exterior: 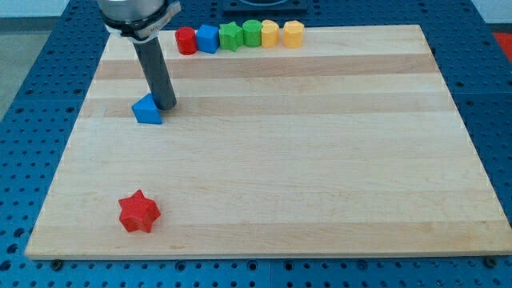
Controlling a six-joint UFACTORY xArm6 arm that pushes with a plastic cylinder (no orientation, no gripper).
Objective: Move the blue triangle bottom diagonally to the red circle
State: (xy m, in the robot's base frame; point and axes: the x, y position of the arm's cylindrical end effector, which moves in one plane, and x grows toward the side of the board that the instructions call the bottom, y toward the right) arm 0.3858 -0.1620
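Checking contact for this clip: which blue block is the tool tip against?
The blue triangle, alone at the view's left; my tip touches its right side. The other blue block sits in the top row.

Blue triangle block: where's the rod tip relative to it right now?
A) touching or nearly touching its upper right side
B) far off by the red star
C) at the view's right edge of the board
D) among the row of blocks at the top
A: my tip sits right against the upper right of the blue triangle block, well away from the red star block and the top row.
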